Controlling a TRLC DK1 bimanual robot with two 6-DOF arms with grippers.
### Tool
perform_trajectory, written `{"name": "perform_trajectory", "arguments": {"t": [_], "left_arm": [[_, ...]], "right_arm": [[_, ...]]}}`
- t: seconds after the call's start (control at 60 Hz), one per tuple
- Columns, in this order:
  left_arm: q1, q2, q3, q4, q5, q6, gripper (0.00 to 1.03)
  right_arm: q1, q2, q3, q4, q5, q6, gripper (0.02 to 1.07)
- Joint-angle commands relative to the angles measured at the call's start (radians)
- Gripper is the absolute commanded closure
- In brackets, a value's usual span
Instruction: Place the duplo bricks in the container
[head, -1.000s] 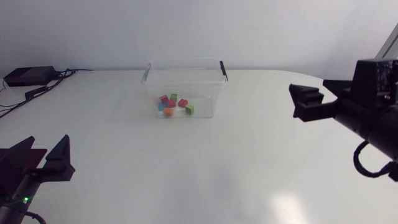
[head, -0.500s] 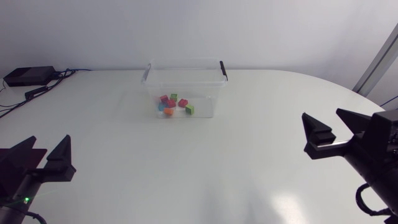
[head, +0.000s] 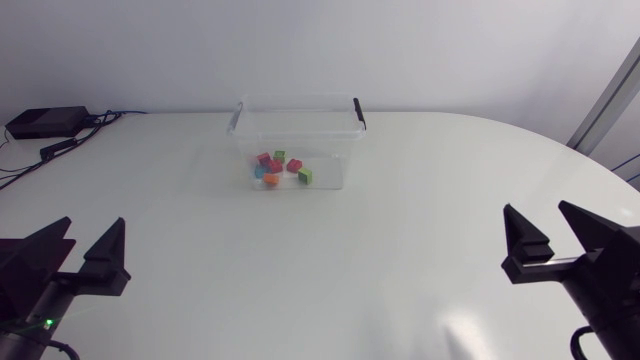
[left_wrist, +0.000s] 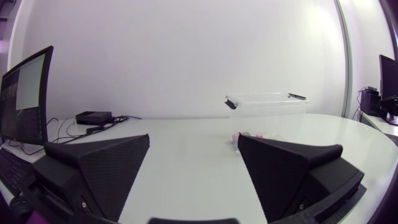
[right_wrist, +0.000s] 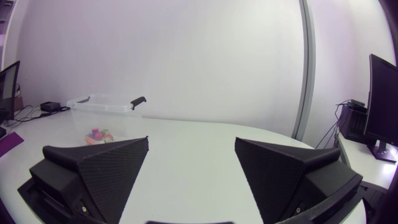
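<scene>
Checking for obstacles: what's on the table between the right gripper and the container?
Nothing. In the head view only bare white table lies between the right gripper and the container; the right wrist view agrees.

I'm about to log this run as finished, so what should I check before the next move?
1. Bricks inside the container: ok.
2. No brick loose on the table: ok, as far as the head view shows.
3. Left jaws open and empty: ok.
4. Right jaws open and empty: ok.
5. Both jaws well clear of the container: ok.
6. Brick count complete: cannot tell.
</scene>
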Motion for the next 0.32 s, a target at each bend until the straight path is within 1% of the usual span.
{"name": "perform_trajectory", "arguments": {"t": [0.0,0.167,0.3], "left_arm": [[-0.016,0.000,-0.019,0.003,-0.011,-0.026,0.04],[-0.041,0.002,-0.019,0.002,-0.016,-0.036,0.04],[-0.043,0.002,-0.019,0.002,-0.016,-0.036,0.04]], "right_arm": [[-0.027,-0.045,-0.048,-0.014,-0.015,0.018,0.07],[-0.079,-0.136,-0.109,-0.025,-0.046,0.029,0.07],[-0.082,-0.140,-0.112,-0.025,-0.048,0.030,0.07]]}}
